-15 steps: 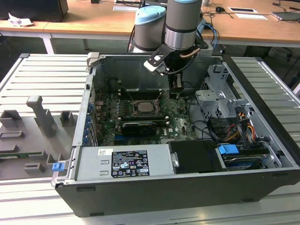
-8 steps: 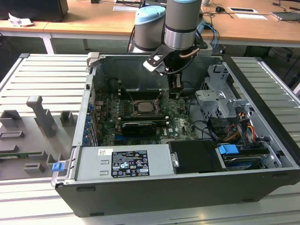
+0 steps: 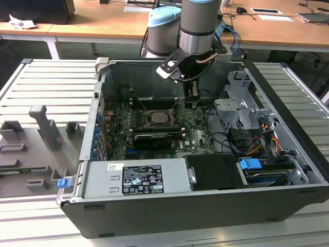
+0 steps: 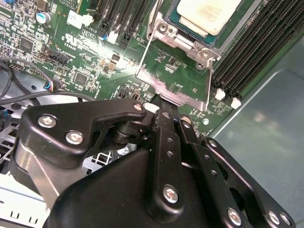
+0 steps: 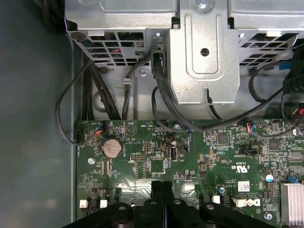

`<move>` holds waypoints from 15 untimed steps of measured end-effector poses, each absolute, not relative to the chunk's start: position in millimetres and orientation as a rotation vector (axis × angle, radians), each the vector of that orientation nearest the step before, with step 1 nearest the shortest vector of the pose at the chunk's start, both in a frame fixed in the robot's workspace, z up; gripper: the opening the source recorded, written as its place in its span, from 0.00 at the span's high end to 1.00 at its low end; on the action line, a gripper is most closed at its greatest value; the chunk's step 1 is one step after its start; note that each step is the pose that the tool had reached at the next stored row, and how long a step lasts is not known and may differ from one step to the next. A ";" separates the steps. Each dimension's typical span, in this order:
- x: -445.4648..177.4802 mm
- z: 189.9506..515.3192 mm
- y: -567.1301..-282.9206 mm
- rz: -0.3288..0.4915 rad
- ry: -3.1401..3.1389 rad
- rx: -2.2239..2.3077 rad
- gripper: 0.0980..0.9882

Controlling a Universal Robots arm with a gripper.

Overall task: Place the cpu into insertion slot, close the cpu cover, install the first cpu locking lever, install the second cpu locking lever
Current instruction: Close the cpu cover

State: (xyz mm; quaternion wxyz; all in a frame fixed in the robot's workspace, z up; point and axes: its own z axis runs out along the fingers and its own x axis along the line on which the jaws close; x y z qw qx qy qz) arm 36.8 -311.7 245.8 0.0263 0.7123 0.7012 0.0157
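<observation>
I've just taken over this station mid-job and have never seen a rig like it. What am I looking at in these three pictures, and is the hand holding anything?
The exterior view is taken from off the robot. It shows a grey robot arm reaching down into an open computer case that lies on a ribbed metal table. The two wrist views come from cameras riding on the arm, looking past its black hand at the green circuit board. In the second wrist view the cpu sits in the insertion slot, and the cpu cover is swung open. The hand is shut, with its tip right at the cover's free edge. It is not pinching that edge or holding anything else.
</observation>
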 end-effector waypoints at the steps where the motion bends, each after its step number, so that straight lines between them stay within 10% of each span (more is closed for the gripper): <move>1: 36.4 245.7 -311.7 0.049 2.167 2.201 0.99; 15: 33.0 245.6 -311.7 0.049 2.167 2.201 0.99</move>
